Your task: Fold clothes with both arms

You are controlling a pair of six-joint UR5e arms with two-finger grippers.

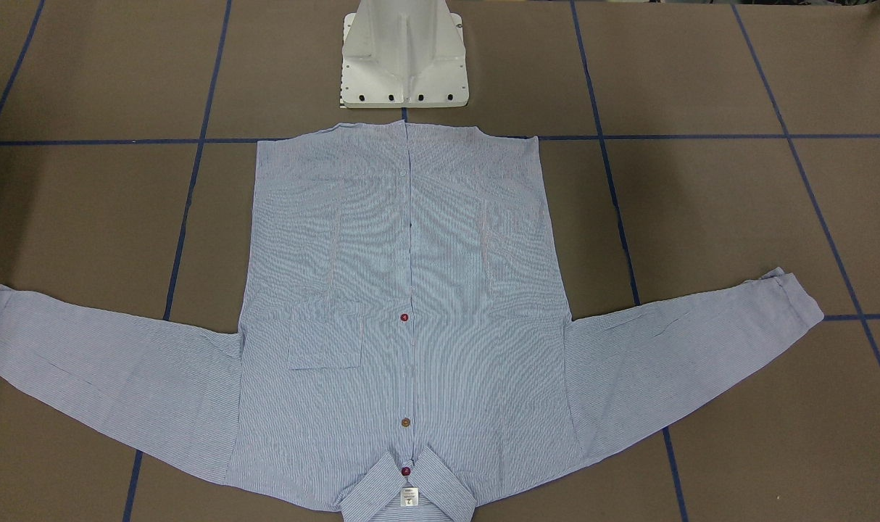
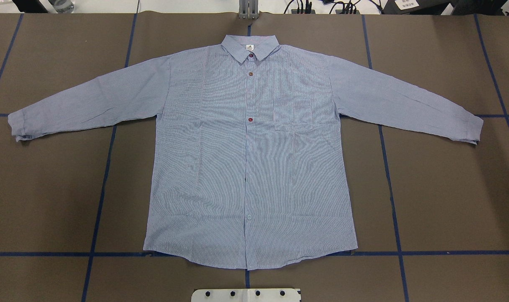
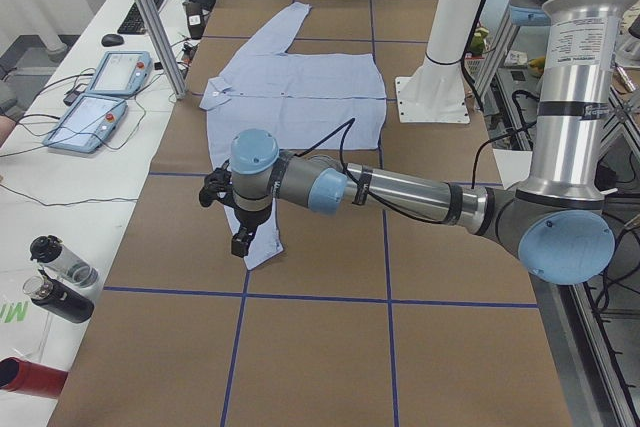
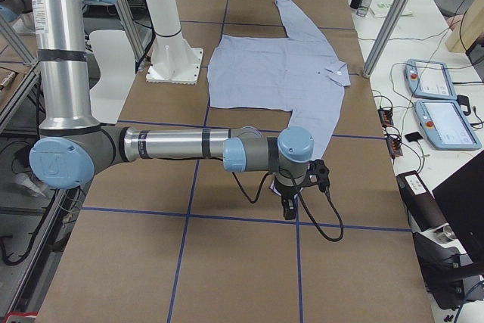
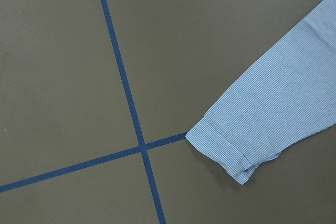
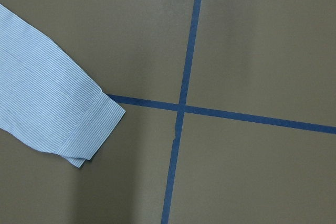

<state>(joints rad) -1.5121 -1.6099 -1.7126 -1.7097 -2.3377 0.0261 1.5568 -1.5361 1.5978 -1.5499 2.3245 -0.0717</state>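
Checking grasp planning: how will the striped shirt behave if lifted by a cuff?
Probably floppy: the shirt lies flat, softly wrinkled. Likely light, since the fabric looks thin. The cuff looks thicker, so perhaps a firmer pinch there.

I see the shirt (image 2: pixel 221 167) as light blue with fine white stripes, its buttons (image 2: pixel 250 120) red and brown. The table (image 2: pixel 447 201) is brown with a blue tape grid (image 2: pixel 447 253).

No legible text (neck label (image 1: pixel 409 497) blurred)
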